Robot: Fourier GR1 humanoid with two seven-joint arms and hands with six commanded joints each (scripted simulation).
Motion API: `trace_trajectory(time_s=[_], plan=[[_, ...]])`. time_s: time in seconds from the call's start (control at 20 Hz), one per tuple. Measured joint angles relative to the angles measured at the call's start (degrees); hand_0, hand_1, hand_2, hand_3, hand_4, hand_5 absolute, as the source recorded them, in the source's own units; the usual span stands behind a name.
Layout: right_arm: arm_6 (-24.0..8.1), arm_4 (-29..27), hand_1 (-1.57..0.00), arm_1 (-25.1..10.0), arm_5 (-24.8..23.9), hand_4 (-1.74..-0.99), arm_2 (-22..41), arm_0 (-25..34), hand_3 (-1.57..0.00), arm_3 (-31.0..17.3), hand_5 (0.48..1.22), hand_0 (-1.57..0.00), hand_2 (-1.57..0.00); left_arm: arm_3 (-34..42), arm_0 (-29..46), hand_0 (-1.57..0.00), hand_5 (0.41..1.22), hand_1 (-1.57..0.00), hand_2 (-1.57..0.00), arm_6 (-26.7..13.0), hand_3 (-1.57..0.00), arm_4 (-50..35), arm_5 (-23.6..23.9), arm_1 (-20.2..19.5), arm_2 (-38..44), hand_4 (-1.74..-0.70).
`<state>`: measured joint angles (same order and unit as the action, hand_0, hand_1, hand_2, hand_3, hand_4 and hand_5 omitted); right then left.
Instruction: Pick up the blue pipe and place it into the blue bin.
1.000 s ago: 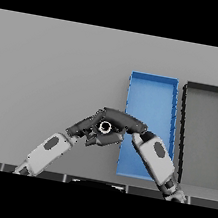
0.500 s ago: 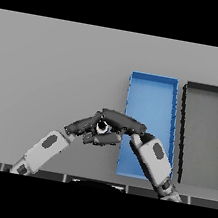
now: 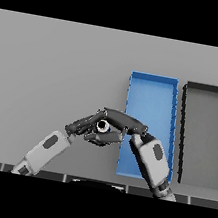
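Head view, read from left to right: a flat, matte grey table point(image 3: 53, 60) fills the scene, smooth and without markings. From the lower left the left arm, white with a grey panel on its forearm, slants up toward the middle, and its dark left hand point(image 3: 82, 125) lies with fingers stretched out fairly straight toward the centre, touching the object held there. That object is the blue pipe point(image 3: 102, 126), which shows only as a small ring with a pale rim and a dark bore, seen end on; its blue colour can barely be made out between the fingers. It sits over the table just left of the bins, not inside either one. The right hand point(image 3: 122, 119) reaches leftward from the right arm, its long dark fingers lying over the top of the pipe while the thumb and lower fingers curl beneath it, so the pipe is pinched in this hand. Its white and grey forearm crosses the lower part of the blue bin point(image 3: 151, 95), a long rectangular tray with thin raised walls and a plain blue floor; the visible floor holds nothing. Just beside it on the right, apart by a narrow gap, stands a black bin point(image 3: 181, 129) of the same shape, dark-walled with a grey floor.
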<state>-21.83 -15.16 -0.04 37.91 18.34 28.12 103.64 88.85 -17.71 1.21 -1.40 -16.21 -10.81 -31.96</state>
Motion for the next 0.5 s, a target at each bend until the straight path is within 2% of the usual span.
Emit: trace_trajectory(time_s=[0.1, 0.15, 0.2, 0.25, 0.3, 0.4, 0.5], plan=[[-0.07, 0.09, -1.57, 1.19, -0.32, -1.491, 0.11, -0.33, -1.57, 0.11, 1.22, -1.57, -1.57, 1.13, 1.06, -0.02, 0.612, -0.02, -0.02, -2.58, -0.01, -1.51, 0.34, -0.04, 0.48, -0.87], [-0.15, -0.31, -1.57, 1.54, -0.65, -1.492, -0.12, -0.14, -1.57, 0.52, 1.22, -1.57, -1.57, 1.02, 1.1, -0.02, 0.605, -0.01, -0.01, -5.25, -0.01, -1.39, 0.77, 0.18, 0.33, -0.88], [-1.83, -2.64, -1.57, 1.42, -1.11, -1.492, -1.23, 0.26, -1.57, 0.03, 1.221, -1.57, -1.57, 1.43, 1.42, -0.01, 0.593, -0.01, -0.01, -5.43, 0.0, -1.89, 0.37, -0.36, 0.52, -0.88], [-4.0, -5.36, -1.57, 2.5, -1.9, -1.492, -1.65, 0.86, -1.57, -0.76, 1.221, -1.57, -1.57, 1.35, 1.08, -0.01, 0.572, -0.01, -0.01, -5.28, 0.0, -1.48, 0.55, -0.25, 0.43, -0.88], [-6.81, -10.54, -1.57, 3.27, -3.36, -1.492, -2.59, 1.95, -1.57, -0.95, 1.221, -1.57, -1.57, 1.24, 1.12, -0.01, 0.555, -0.01, -0.01, -5.75, 0.0, -1.17, 0.61, -0.51, 0.38, -0.88], [-11.52, -18.06, -1.57, 2.97, -6.49, -1.494, -3.97, 3.76, -1.57, -0.07, 1.221, -1.57, -1.57, 1.67, 2.08, 0.0, 0.535, 0.0, 0.0, -5.06, 0.0, -1.09, 0.42, -0.73, -0.01, -0.87], [-12.87, -23.54, -1.57, 0.18, -10.68, -1.493, -4.31, 6.9, -1.57, -0.44, 1.221, -1.57, -1.57, 1.87, 2.33, 0.0, 0.523, 0.0, 0.0, -4.9, 0.0, -0.65, 0.83, -0.58, -0.22, -0.87]])
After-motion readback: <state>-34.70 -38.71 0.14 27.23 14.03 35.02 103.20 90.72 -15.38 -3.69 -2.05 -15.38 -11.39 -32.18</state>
